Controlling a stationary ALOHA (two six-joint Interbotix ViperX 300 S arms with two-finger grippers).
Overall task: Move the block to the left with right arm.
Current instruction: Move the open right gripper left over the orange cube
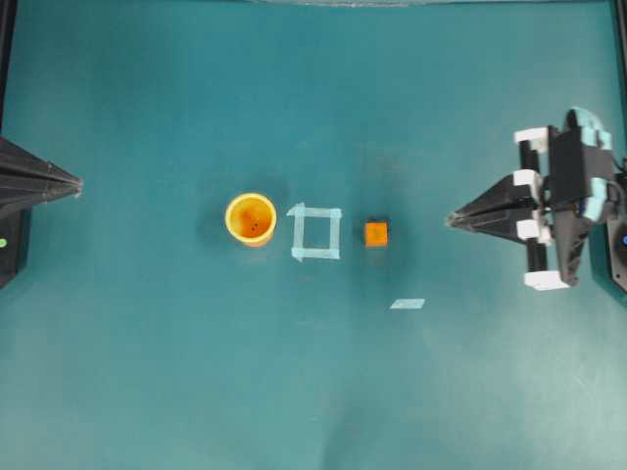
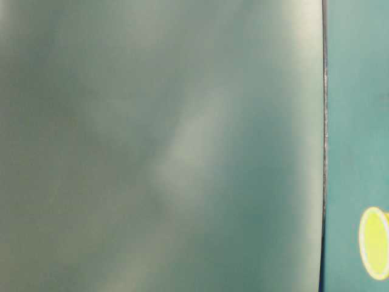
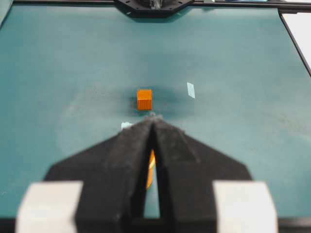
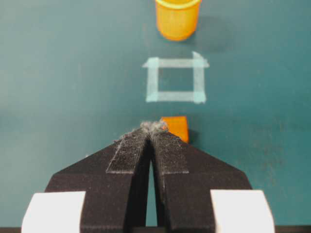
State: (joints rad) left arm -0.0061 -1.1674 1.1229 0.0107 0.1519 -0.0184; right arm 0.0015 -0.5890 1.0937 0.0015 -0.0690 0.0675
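The small orange block (image 1: 376,234) rests on the teal table, just right of a pale tape square (image 1: 316,233). My right gripper (image 1: 453,221) is shut with nothing in it, its black tip pointing at the block from the right with a gap between them. In the right wrist view the block (image 4: 176,127) peeks out just past the closed tip (image 4: 151,127), slightly to its right. My left gripper (image 1: 76,184) is shut at the far left edge. From the left wrist view the block (image 3: 144,99) lies beyond that closed tip (image 3: 153,117).
A round yellow-orange cup (image 1: 251,218) stands left of the tape square (image 4: 176,77); the cup (image 4: 177,18) lies past the square in the right wrist view. A loose strip of pale tape (image 1: 408,304) lies toward the front right of the block. The cup's rim (image 2: 374,243) shows in the table-level view.
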